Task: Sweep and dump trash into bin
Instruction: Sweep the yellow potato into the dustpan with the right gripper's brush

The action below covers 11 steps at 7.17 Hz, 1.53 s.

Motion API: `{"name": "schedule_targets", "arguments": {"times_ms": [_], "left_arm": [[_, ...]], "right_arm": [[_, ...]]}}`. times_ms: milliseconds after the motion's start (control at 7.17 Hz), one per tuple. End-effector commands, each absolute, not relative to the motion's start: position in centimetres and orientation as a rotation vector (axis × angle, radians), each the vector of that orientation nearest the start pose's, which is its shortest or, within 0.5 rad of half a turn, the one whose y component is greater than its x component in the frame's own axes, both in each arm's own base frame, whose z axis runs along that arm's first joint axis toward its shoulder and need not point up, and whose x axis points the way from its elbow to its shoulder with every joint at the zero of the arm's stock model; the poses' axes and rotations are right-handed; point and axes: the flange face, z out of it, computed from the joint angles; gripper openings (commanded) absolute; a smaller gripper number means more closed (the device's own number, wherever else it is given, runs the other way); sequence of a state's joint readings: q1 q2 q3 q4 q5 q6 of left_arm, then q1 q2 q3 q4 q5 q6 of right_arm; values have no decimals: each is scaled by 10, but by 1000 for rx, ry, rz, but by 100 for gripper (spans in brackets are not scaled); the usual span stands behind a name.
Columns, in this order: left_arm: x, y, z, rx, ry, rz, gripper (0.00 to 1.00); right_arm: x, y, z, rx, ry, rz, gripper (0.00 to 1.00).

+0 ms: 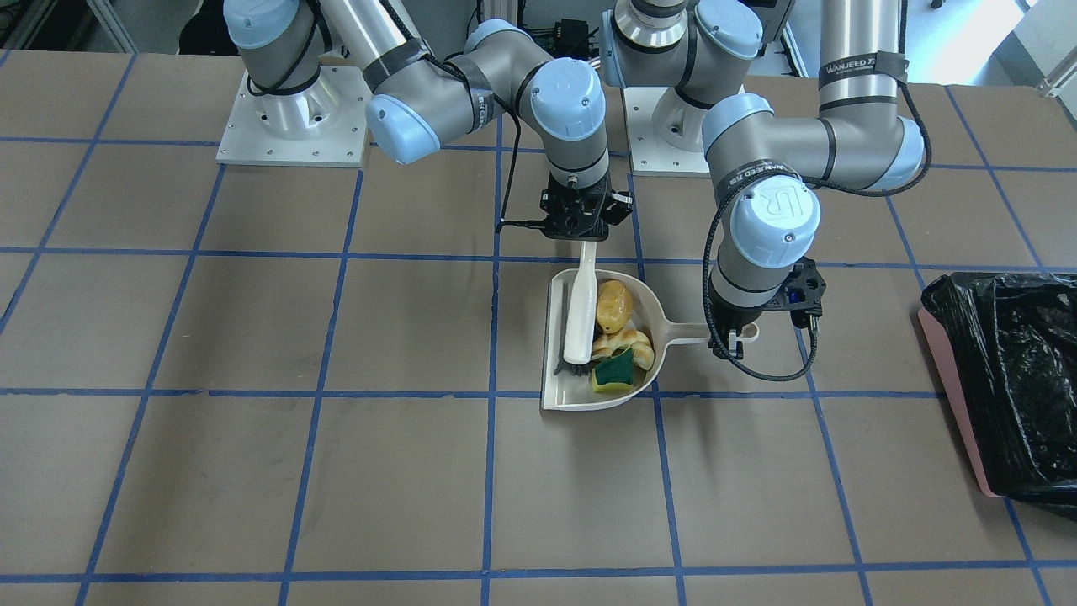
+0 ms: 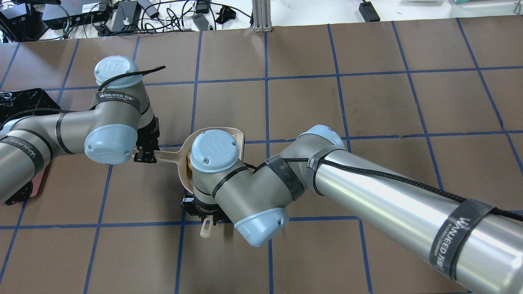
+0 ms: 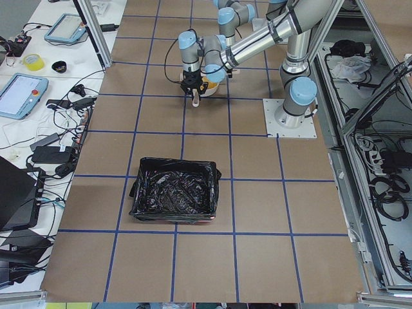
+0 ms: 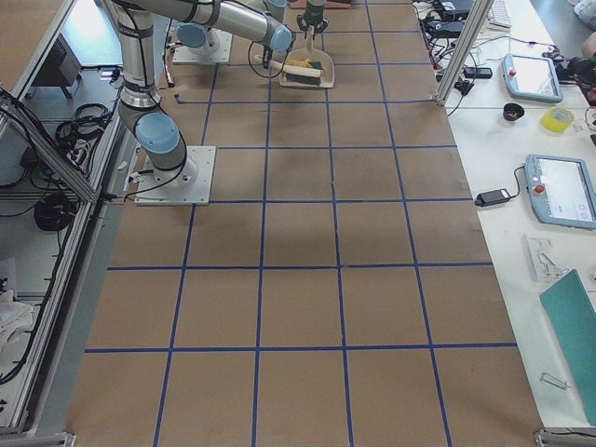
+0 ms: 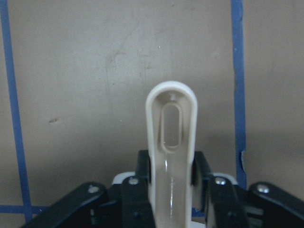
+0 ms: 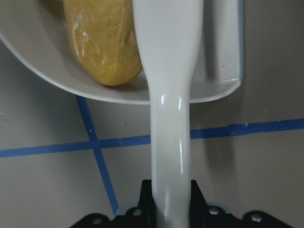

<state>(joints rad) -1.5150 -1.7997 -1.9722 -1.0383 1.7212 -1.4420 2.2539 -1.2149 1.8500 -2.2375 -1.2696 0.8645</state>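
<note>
The beige dustpan (image 1: 557, 397) lies on the table and holds all three pieces of trash: the yellow-orange oval (image 1: 613, 305), the golden-brown croissant piece (image 1: 631, 343) and the green sponge scrap (image 1: 612, 371). The beige brush (image 1: 580, 316) lies in the pan, dark bristles toward its open edge. My left gripper (image 1: 740, 335) is shut on the dustpan's handle (image 5: 171, 137). My right gripper (image 1: 586, 240) is shut on the brush handle (image 6: 170, 118). The oval also shows in the right wrist view (image 6: 102, 42). The bin (image 1: 1001, 396), pink-sided with a black bag, stands apart on my left.
The brown table has a blue tape grid. In the overhead view my right wrist (image 2: 214, 153) covers most of the dustpan. The two arm bases (image 1: 290, 114) are at the table's back. In the left side view, the bin (image 3: 174, 199) sits about two squares from the dustpan.
</note>
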Motion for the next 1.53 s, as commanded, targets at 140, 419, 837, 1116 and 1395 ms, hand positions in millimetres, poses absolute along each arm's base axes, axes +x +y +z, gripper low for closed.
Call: {"name": "schedule_targets", "arguments": {"times_ms": [140, 419, 837, 1116, 1395], "left_arm": [[-101, -514, 235, -1968, 2302, 87, 0], [-100, -515, 226, -1922, 2325, 114, 0], [-92, -536, 247, -1922, 2373, 163, 0], [-66, -566, 294, -1926, 2378, 212, 0], [-18, -576, 307, -1936, 2401, 200, 0]], "right_arm": [[484, -357, 256, 273, 2984, 248, 0], [479, -363, 289, 305, 3029, 331, 0], [430, -368, 335, 367, 3053, 377, 0], [368, -410, 326, 313, 3087, 404, 0], [269, -474, 329, 322, 3081, 353, 0]]}}
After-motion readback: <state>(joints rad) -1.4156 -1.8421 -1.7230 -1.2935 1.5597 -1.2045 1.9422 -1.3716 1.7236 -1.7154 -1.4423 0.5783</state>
